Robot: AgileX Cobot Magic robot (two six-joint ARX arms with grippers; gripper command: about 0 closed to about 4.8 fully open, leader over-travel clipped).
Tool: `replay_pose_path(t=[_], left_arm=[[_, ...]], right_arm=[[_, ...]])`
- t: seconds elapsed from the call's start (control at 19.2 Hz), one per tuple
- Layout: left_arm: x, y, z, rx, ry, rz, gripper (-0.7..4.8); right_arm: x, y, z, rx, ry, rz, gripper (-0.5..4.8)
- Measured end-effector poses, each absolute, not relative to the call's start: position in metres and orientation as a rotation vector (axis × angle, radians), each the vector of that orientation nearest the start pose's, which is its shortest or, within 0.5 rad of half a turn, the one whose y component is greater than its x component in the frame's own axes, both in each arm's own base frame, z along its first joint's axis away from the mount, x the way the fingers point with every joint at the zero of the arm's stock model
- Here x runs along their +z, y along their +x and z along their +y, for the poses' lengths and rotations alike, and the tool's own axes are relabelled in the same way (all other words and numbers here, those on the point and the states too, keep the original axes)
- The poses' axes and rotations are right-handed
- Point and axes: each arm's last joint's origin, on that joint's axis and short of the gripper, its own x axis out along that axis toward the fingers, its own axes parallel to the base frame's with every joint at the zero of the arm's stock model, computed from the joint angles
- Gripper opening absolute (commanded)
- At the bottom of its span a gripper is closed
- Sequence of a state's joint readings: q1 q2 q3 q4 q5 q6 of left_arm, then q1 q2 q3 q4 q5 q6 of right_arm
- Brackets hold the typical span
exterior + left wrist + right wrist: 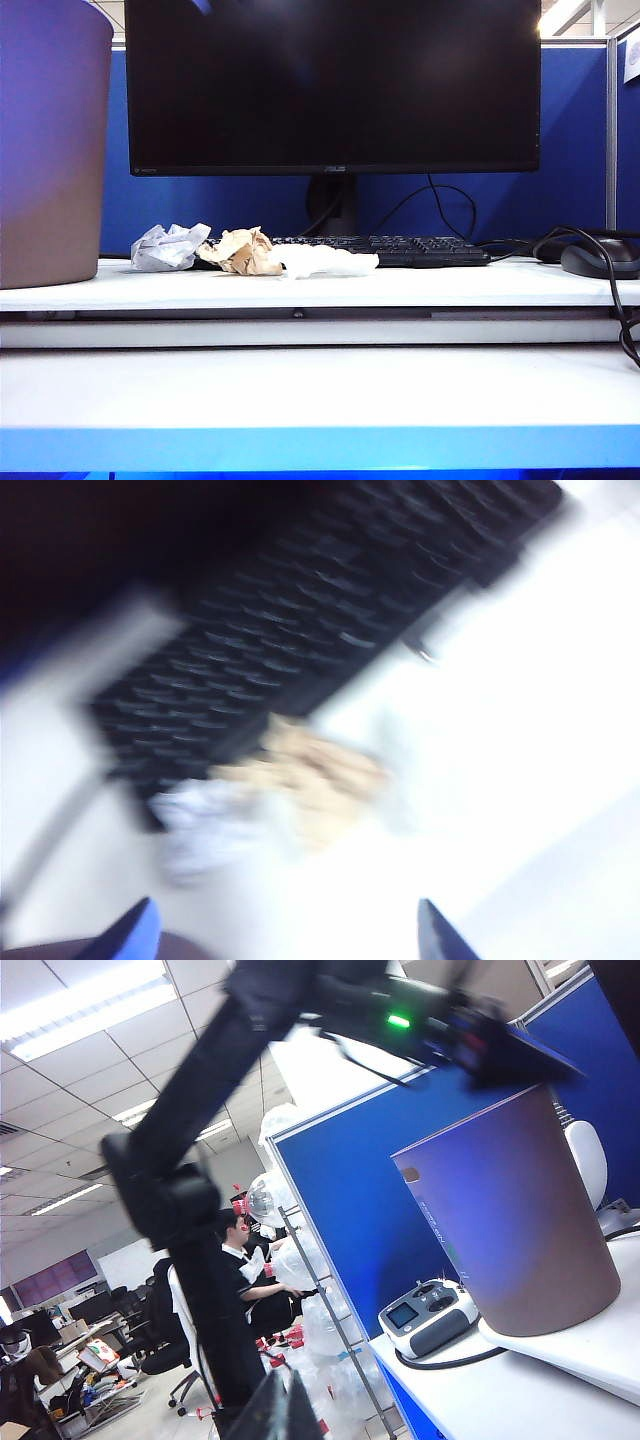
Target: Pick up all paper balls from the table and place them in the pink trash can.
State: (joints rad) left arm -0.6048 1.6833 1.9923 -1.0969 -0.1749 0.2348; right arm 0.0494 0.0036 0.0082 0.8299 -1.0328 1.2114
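Three paper balls lie in a row in front of the keyboard: a pale grey-blue one (170, 247), a tan one (240, 252) and a white one (325, 262). The pink trash can (50, 150) stands tall at the table's left end. My left gripper (287, 935) is open with nothing between its fingertips; its blurred view looks down on the tan ball (320, 780) and a pale ball (205, 820). In the right wrist view the left arm (400, 1015) reaches over the trash can (510, 1220). My right gripper (290, 1410) is shut and empty, off to the side. Neither gripper shows in the exterior view.
A black keyboard (400, 248) and a large monitor (330, 85) stand behind the balls. A mouse (600, 258) with cables lies at the right. A grey handheld controller (430, 1315) rests beside the can. The white table (320, 390) has a blue front edge.
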Motion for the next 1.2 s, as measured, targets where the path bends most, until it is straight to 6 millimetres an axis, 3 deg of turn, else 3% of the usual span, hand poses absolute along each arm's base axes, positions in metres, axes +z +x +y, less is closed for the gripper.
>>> replay_pose_path(t=[0.31,0.47,0.68,0.94,1.2], left_arm=[[0.332,0.323,-0.24,-0.608,0.62,0.99,3.42],[0.292,0.338,-0.255,-0.634,0.643,1.092,3.42],[0.256,0.349,-0.267,-0.649,0.668,1.176,3.42],[0.252,0.355,-0.271,-0.649,0.652,1.132,3.41],[0.254,0.36,-0.275,-0.649,0.632,1.071,3.41]], right_arm=[[0.227,0.055,0.028,1.288,0.627,-0.059,-0.05],[0.227,0.055,0.028,1.288,0.627,-0.056,-0.05],[0.22,0.061,0.028,1.249,0.673,0.024,-0.05],[0.203,0.074,0.028,1.136,0.786,0.197,-0.05],[0.179,0.086,0.025,0.853,0.953,0.336,-0.05]])
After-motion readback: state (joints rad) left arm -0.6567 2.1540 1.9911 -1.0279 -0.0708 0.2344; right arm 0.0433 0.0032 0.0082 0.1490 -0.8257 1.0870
